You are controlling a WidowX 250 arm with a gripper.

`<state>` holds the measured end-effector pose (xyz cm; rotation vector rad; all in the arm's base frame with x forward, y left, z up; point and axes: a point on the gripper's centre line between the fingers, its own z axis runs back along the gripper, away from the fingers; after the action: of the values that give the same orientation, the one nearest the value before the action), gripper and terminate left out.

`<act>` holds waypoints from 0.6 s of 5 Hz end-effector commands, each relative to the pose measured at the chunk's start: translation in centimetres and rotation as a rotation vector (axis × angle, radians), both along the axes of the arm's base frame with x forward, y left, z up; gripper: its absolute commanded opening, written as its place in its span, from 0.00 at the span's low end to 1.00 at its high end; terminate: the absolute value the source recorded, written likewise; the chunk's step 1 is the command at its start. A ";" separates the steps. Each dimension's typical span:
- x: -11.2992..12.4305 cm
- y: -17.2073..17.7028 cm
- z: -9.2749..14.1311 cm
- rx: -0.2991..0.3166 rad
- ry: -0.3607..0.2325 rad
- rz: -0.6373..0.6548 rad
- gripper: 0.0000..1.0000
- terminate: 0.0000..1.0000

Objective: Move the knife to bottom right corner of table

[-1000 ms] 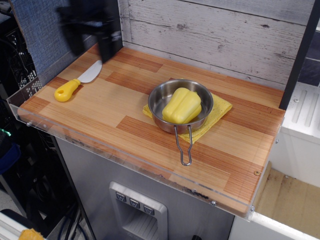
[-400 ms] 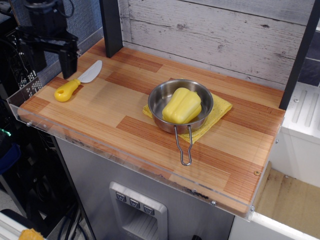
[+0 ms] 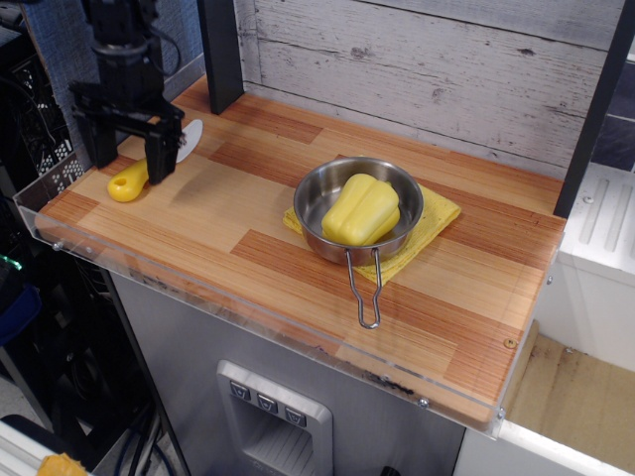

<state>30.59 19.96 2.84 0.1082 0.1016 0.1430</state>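
The hand (image 3: 130,157) hangs wide open and empty over the knife (image 3: 149,167), one finger on each side of it. The knife lies at the far left end of the worktop (image 3: 248,248), just beside the acrylic rim. A descent off the handle's line could pinch the blade or flick the knife away. The carry might clip the pan (image 3: 358,210) on its cloth (image 3: 437,223).

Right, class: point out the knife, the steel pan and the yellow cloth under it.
knife (image 3: 129,182): camera view, on its yellow handle.
steel pan (image 3: 316,194): camera view, on the bare left inner wall.
yellow cloth (image 3: 438,215): camera view, on the corner showing right of the pan.
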 end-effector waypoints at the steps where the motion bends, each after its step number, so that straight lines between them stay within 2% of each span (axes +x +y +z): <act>1: 1.1 1.2 -0.3 0.063 0.004 -0.001 1.00 0.00; 2: 1.2 1.3 -1.2 0.063 0.024 0.017 1.00 0.00; 3: 1.1 1.3 -1.7 0.079 0.068 0.041 0.00 0.00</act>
<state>32.02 20.95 0.80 0.1845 0.1756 0.1698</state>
